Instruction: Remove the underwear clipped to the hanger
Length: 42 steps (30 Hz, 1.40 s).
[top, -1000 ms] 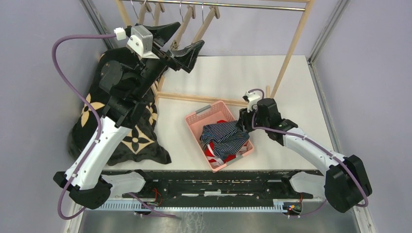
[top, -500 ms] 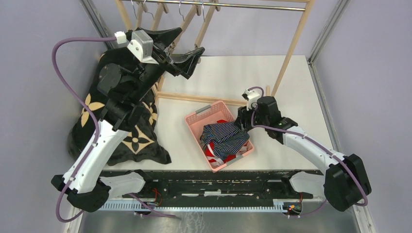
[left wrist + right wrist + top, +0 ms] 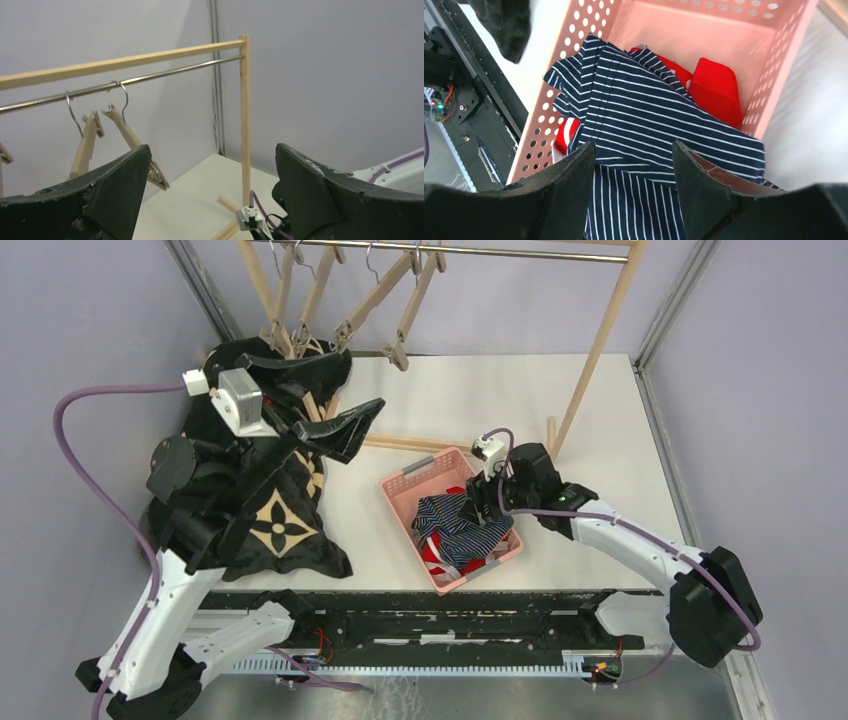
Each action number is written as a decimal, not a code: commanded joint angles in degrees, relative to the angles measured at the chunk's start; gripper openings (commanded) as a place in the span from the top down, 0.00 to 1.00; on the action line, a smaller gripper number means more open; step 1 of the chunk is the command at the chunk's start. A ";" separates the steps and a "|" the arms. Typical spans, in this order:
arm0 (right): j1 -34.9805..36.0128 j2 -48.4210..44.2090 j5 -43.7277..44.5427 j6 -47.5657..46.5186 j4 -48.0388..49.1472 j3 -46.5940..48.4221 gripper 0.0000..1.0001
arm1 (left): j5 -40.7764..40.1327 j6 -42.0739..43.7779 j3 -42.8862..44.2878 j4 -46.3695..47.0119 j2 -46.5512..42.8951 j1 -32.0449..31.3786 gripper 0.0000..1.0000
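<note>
The dark blue striped boxers [image 3: 462, 523] [image 3: 649, 115] lie crumpled in the pink basket [image 3: 412, 469] [image 3: 704, 30], on top of the red briefs [image 3: 436, 555] [image 3: 715, 85]. My right gripper [image 3: 478, 506] [image 3: 633, 147] hovers just above the boxers, open, with only cloth showing below the gap. My left gripper [image 3: 355, 380] [image 3: 211, 150] is wide open and empty, in the air left of the basket and a little in front of the wooden hangers [image 3: 340, 320] [image 3: 127, 135]. The hangers swing from the metal rail [image 3: 125, 82] with bare clips.
A black blanket with tan flowers [image 3: 275, 530] lies heaped on the table's left under the left arm. The wooden rack's right post [image 3: 600, 340] [image 3: 244, 115] and its base bar [image 3: 400, 445] stand behind the basket. Lavender-grey walls close in on both sides.
The left arm has drawn back from the hangers, down and to the left. The right gripper has shifted left over the basket and its jaws have widened above the boxers.
</note>
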 commanded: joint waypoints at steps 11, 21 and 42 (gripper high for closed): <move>2.89 15.29 6.04 -1.16 2.01 7.45 0.71 | -2.50 -2.84 -9.70 0.01 -8.95 -0.16 0.01; 3.29 12.30 9.36 -2.58 -0.25 13.78 0.99 | -4.59 -2.46 -11.88 0.20 -10.28 -0.14 0.01; 14.74 8.59 7.33 -3.61 -6.08 22.88 0.99 | -9.97 -0.03 -14.09 -0.97 -10.92 -0.12 0.01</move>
